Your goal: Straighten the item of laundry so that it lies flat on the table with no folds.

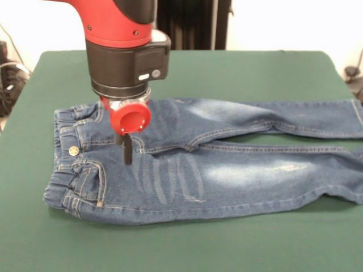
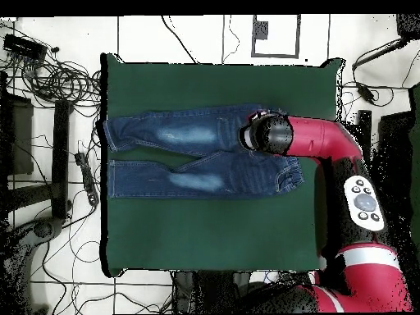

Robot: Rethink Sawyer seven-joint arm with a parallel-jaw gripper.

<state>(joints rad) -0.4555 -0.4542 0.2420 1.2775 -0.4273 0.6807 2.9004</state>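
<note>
The small blue denim jeans (image 1: pixel 227 170) lie spread on the dark green table (image 1: pixel 170 243), front side up. The waistband with its brass button is at the left and both legs run to the right, past the picture's edge. The legs lie side by side with a narrow gap between them. My gripper (image 1: pixel 127 154) hangs below the red and black arm head, just over the fly area near the waistband, and its tip is clear above the cloth. In the overhead view the jeans (image 2: pixel 189 156) lie across the table (image 2: pixel 213 230), and the arm head (image 2: pixel 267 134) covers the waist end.
Cables and stands lie on the floor left of the table in the overhead view (image 2: pixel 57 82). The arm's red links (image 2: pixel 324 139) reach over the table's right edge there. Bare green cloth surrounds the jeans.
</note>
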